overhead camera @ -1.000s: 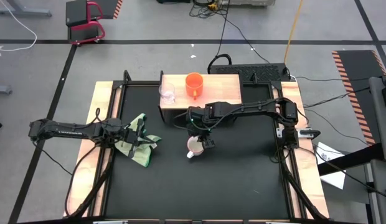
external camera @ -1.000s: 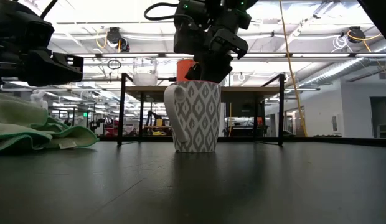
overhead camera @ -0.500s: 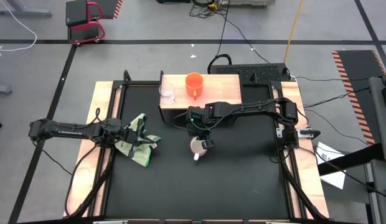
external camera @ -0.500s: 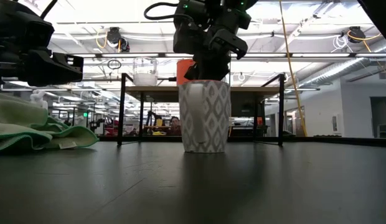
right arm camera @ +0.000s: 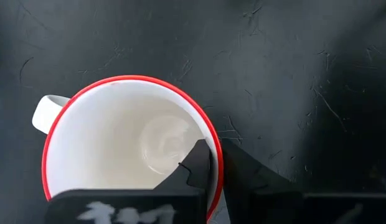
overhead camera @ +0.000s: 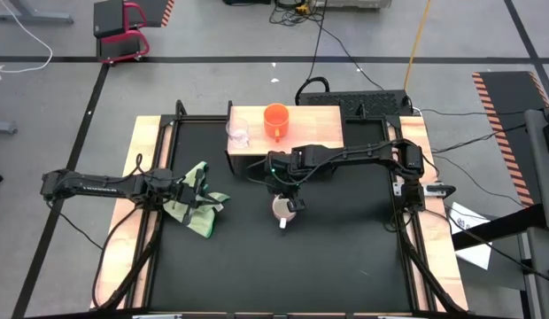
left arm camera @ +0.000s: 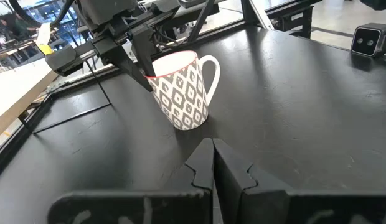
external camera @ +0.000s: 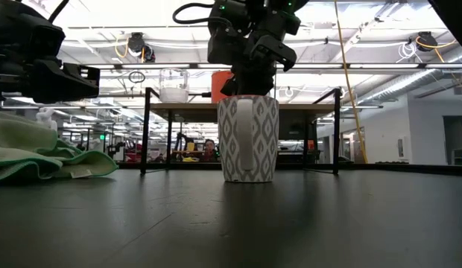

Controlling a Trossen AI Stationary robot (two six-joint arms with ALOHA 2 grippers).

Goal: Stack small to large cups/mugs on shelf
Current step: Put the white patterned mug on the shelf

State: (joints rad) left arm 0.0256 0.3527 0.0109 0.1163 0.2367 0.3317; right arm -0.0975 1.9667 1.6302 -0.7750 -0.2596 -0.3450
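Note:
A white patterned mug (overhead camera: 281,209) with a red rim stands upright on the black table, its handle (external camera: 246,141) facing the near edge. My right gripper (right arm camera: 215,152) is above it, shut on its rim. On the shelf (overhead camera: 319,128) at the back stand an orange mug (overhead camera: 275,120) and a clear glass cup (overhead camera: 238,133). At the table's left my left gripper (left arm camera: 213,144) is shut on nothing, just above a green cloth (overhead camera: 197,206). My right gripper pinches the white mug's rim (right arm camera: 216,163) on the side opposite the handle, with one finger (right arm camera: 196,162) inside the mug and one (right arm camera: 240,165) outside. The fingers slant steeply down from the far side. The mug stands upright with its base on the table.
The shelf's thin black legs (external camera: 147,130) stand just behind the mug. The green cloth (external camera: 45,152) lies crumpled at the left, with light wooden strips (overhead camera: 150,151) along both table sides. Bare black table lies toward the near edge.
My right gripper has shut on the white mug's rim without otherwise moving. The mug has slid a little toward the table's right on its base and turned about, its handle swinging from the left to face the near edge.

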